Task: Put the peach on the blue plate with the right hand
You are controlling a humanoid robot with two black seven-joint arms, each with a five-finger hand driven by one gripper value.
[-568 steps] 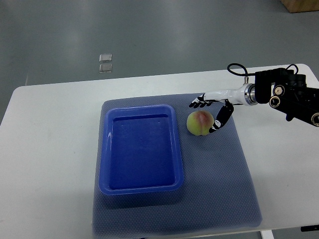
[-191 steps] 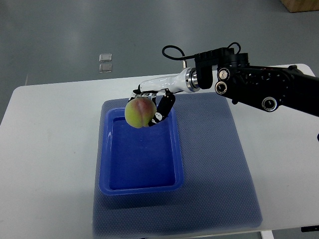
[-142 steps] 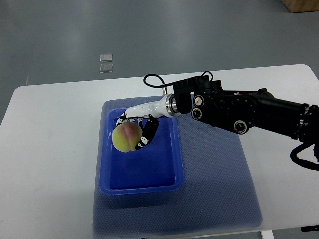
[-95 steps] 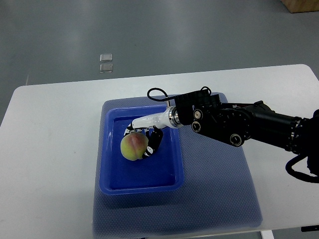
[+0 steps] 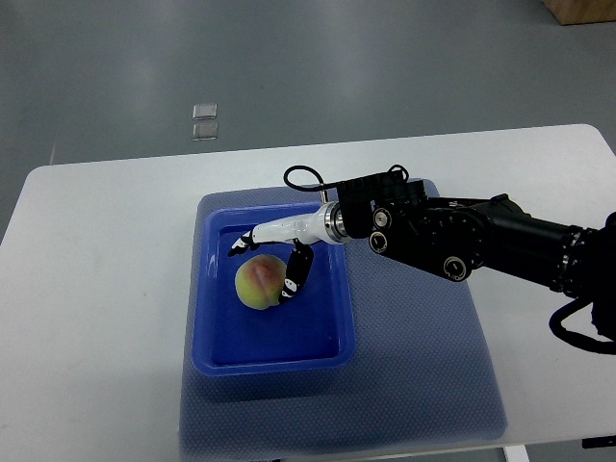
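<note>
A white table (image 5: 106, 289) carries a grey mat (image 5: 423, 366), and on the mat's left half sits a deep blue plate (image 5: 207, 318), tray-shaped with raised walls. The peach (image 5: 258, 285) lies inside it, in the middle of the upper half, and nothing else is in the plate. The right hand (image 5: 274, 262) reaches in from the right, its fingers (image 5: 239, 246) spread above the peach and the thumb just beside the fruit, so the grip looks loosened, holding nothing firmly. The risk is that the withdrawing thumb nudges the round peach and sets it rolling across the floor; the walls should contain it.
</note>
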